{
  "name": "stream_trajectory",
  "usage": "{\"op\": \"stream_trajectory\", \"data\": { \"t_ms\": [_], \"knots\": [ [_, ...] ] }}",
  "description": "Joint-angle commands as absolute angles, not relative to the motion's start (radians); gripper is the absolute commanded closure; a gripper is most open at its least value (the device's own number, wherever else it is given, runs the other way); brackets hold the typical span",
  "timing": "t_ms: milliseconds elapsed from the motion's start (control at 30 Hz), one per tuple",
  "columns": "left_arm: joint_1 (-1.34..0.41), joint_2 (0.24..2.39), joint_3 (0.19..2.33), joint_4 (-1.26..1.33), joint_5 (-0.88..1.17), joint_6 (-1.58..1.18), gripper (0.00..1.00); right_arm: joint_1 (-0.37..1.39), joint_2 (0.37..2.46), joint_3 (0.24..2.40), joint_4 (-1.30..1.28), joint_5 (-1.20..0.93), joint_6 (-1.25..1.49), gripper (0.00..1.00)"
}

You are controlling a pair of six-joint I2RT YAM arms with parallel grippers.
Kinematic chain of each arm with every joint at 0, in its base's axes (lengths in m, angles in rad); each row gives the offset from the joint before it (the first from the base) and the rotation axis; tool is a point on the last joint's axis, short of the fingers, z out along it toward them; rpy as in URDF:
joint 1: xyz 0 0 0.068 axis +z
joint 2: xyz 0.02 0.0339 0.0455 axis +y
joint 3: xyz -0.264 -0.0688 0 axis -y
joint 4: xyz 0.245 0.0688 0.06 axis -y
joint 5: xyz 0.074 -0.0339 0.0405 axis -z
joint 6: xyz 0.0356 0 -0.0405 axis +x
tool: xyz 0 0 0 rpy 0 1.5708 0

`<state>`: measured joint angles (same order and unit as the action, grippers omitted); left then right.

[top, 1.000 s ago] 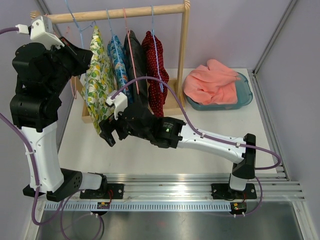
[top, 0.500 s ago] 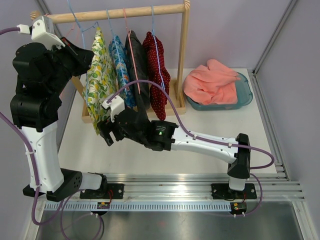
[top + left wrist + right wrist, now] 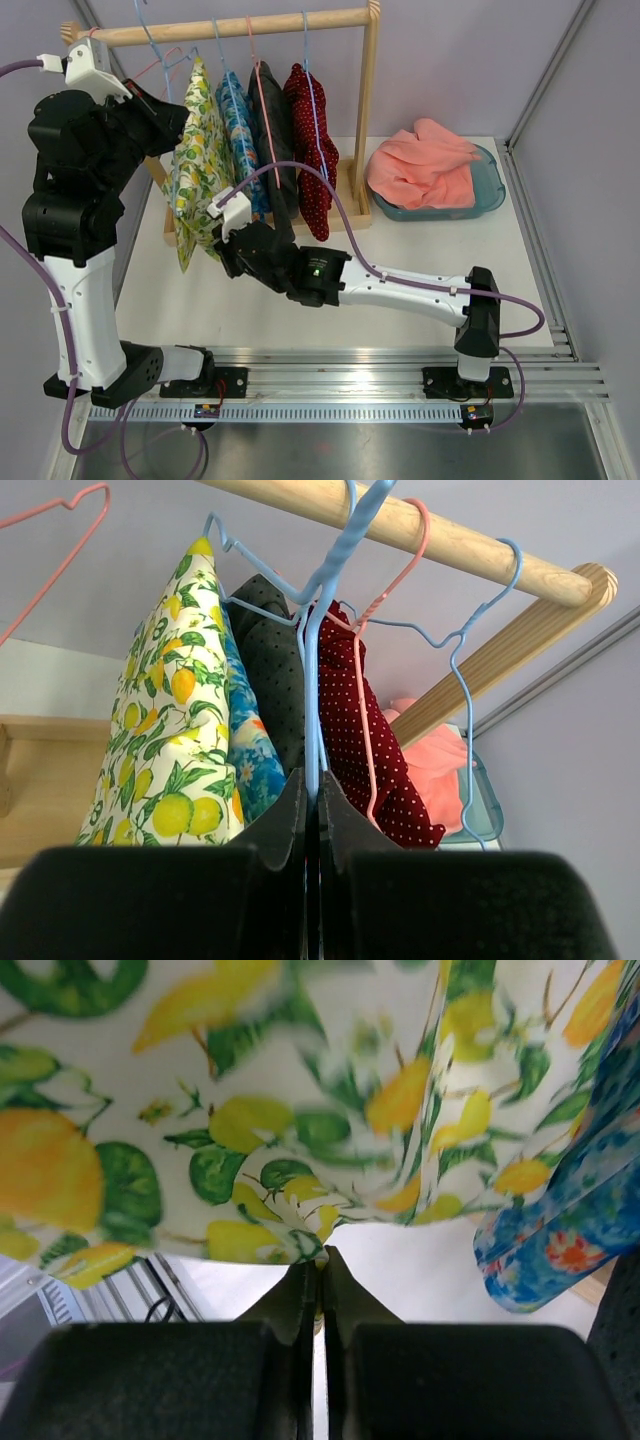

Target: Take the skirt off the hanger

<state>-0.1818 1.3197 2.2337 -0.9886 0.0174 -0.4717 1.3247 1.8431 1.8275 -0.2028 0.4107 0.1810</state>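
Note:
A lemon-print skirt hangs at the left end of the rail on a blue wire hanger. My left gripper is shut on that hanger's wire just below the rail, beside the skirt's top; in the top view it sits high on the left. Lower down, my right gripper is shut on the skirt's bottom hem, with the printed cloth filling the view above the jaws. From above, the right gripper is at the skirt's lower edge.
The wooden rail also carries a blue floral garment, a black one and a red dotted one. An empty pink hanger hangs at the left. A blue tub with orange-pink cloth stands at the right.
My right gripper has stayed at the skirt's hem and gone from open to shut on it. The left arm has held still on the hanger.

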Motion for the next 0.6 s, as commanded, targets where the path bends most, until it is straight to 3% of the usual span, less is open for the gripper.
{"op": "stream_trajectory", "data": {
  "t_ms": [0, 300, 567],
  "knots": [
    [-0.184, 1.293, 2.24, -0.868, 0.005, -0.448, 1.0, 1.353, 1.783, 1.747, -0.14, 0.445, 0.202, 1.0],
    [-0.172, 1.376, 2.374, -0.881, -0.123, -0.338, 1.0, 1.428, 1.583, 1.208, -0.109, 0.506, 0.434, 1.0],
    [-0.163, 1.385, 2.344, -0.868, -0.138, -0.314, 1.0, 1.479, 1.441, 1.037, -0.205, 0.658, 0.574, 1.0]
  ]
}}
